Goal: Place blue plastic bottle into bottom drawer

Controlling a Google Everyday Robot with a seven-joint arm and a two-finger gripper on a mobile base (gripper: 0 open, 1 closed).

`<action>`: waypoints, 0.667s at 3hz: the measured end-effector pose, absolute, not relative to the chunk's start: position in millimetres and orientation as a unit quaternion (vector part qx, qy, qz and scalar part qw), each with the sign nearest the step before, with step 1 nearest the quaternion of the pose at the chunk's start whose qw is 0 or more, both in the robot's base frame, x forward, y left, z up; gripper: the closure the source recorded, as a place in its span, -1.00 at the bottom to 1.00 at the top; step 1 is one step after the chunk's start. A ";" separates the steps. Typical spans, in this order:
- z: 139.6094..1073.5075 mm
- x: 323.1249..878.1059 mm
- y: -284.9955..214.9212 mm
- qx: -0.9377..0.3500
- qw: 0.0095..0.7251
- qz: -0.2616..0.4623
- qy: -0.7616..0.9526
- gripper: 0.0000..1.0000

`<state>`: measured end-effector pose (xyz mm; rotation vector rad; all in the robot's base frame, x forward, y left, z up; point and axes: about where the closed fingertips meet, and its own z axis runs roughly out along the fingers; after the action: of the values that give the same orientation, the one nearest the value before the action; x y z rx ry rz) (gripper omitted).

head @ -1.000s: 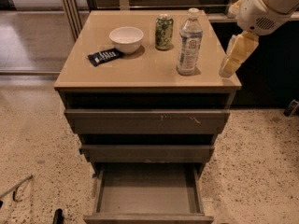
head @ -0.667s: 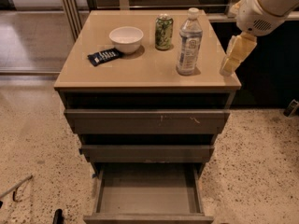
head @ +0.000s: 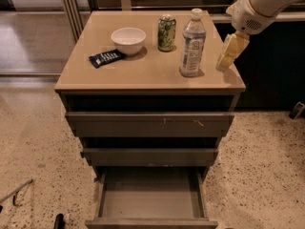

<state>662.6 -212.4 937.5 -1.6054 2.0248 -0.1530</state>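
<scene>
Gripper point(head: 232, 50) hangs over desk's point(head: 143, 78) right edge, tilted, tip well above the top. It sits just beside the blue plastic bottle point(head: 192, 44), on its right, not touching. Can't tell whether it's open or closed. White arm point(head: 267, 4) comes in from upper right.

Bottle stands upright on desk, right of centre, cap on. Green can point(head: 166, 32) stands behind it to the left, white bowl point(head: 127, 38) further left, dark packet point(head: 106, 57) lying flat near the bowl.

Bottom drawer point(head: 150, 197) is pulled out, plain grey inside. 2 upper drawers point(head: 150, 124) are pushed in.
</scene>
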 end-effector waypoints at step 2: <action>930.1 702.8 -194.7 -0.589 0.307 0.013 0.747 -1.00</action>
<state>702.8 -194.7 930.1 -1.5590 1.9758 0.0338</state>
